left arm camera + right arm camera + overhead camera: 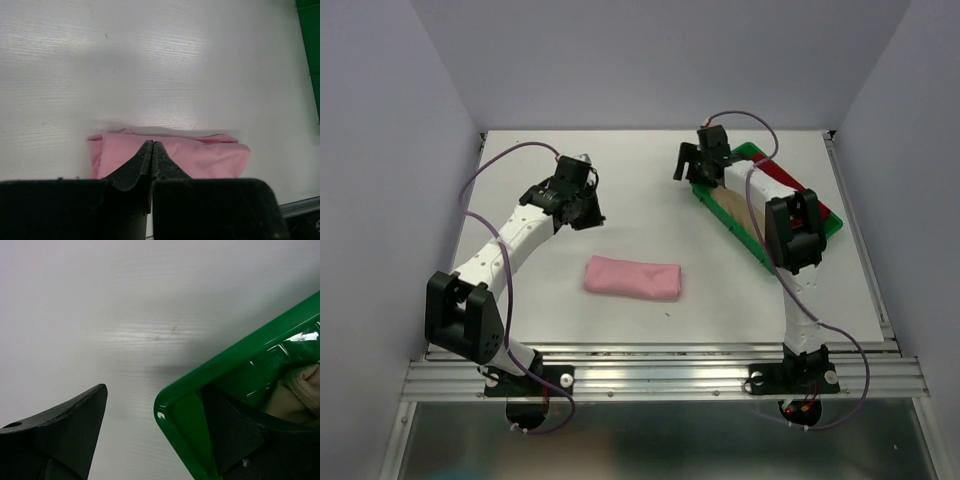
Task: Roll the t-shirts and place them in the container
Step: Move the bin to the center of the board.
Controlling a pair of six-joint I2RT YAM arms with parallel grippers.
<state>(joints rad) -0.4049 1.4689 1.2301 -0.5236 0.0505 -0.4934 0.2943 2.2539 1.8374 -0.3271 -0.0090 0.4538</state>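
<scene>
A light pink t-shirt [632,277] lies as a rolled bundle in the middle of the white table. My left gripper [590,212] hovers behind and to the left of it, apart from it. In the left wrist view its jaws [152,145] are shut with nothing between them, and the pink t-shirt [210,157] lies just beyond the tips. My right gripper [692,170] is at the near-left corner of the green tray [755,152]. It stands open [155,395] astride the tray's rim [240,355], one finger outside and one inside. A beige t-shirt [735,205] [300,390] and a dark red one [823,212] lie in the tray.
The green tray sits slantwise at the back right of the table, and the right arm reaches over it. Grey walls enclose the table on three sides. A metal rail [660,375] runs along the near edge.
</scene>
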